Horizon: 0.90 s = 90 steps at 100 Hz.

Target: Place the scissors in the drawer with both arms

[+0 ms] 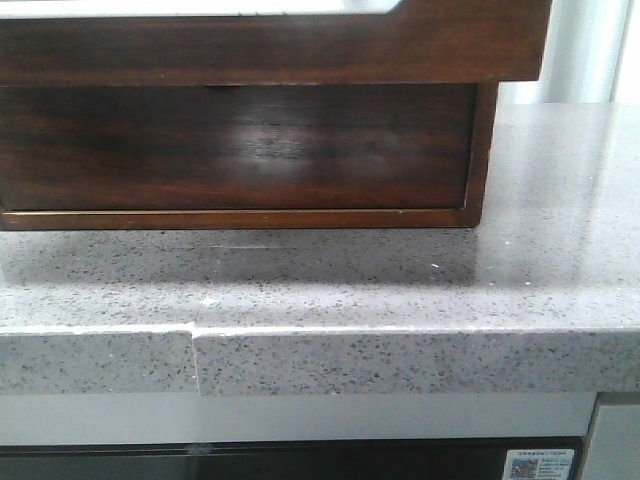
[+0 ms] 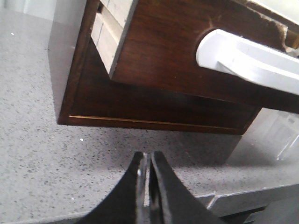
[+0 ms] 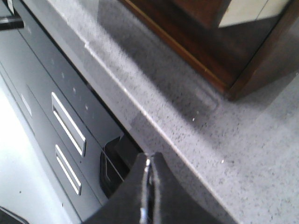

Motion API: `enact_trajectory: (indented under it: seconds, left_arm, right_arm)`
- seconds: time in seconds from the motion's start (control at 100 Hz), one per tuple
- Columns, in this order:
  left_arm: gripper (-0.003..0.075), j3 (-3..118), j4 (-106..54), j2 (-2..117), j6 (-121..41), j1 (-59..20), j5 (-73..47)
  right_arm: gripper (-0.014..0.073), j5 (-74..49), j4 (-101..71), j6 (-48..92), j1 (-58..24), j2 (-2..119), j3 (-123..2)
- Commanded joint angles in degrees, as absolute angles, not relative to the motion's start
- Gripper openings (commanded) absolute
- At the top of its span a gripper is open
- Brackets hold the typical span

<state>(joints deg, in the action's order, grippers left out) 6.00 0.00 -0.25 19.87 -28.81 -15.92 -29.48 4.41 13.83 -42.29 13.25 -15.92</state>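
Note:
The drawer (image 1: 270, 50) is a dark brown glossy front that stands pulled out of its wooden cabinet (image 1: 482, 150) and overhangs the counter. In the left wrist view the drawer (image 2: 173, 46) shows its wide round-cornered cutout (image 2: 247, 58) and a pale wooden side (image 2: 110, 28). My left gripper (image 2: 146, 157) is shut with nothing in it, low over the counter in front of the cabinet. My right gripper (image 3: 149, 158) is shut and empty too, above the counter's front edge. The scissors are out of view. Neither gripper shows in the front view.
A second drawer front (image 1: 240, 150) sits closed below the open one. The grey speckled counter (image 1: 400, 280) has a seam (image 1: 195, 355) in its front edge. Below the counter hangs a dark appliance panel (image 3: 70, 121) with slotted handles.

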Motion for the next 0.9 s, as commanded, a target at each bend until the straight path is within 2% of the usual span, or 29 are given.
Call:
enact_trajectory:
  seconds: [0.0, 0.46, 0.6, 0.73, 0.89]
  left_arm:
    - [-0.0022, 7.6, -1.9, -1.7, 20.4, -29.3, -12.1]
    - [-0.0022, 7.3, -1.8, -1.7, 20.4, -29.3, -11.9]
    - [-0.0022, 4.2, 5.3, -1.7, 20.4, -28.5, -8.7]
    - [-0.0022, -1.4, 6.4, -1.7, 20.4, -24.9, -1.1]
    - [-0.0022, -1.2, 6.3, -1.8, 20.4, -17.3, -2.1]
  right_arm:
    - [-0.0061, -25.8, 4.7, 13.5, -42.3, 13.5, -17.3]
    - [-0.0061, -25.8, 4.7, 13.5, -42.3, 13.5, -17.3]
    - [-0.0061, -25.8, 4.7, 13.5, -42.3, 13.5, -17.3]
    - [-0.0061, -25.8, 4.7, 13.5, -42.3, 13.5, -17.3]
    - [-0.0061, -25.8, 4.7, 13.5, -42.3, 13.5, -17.3]
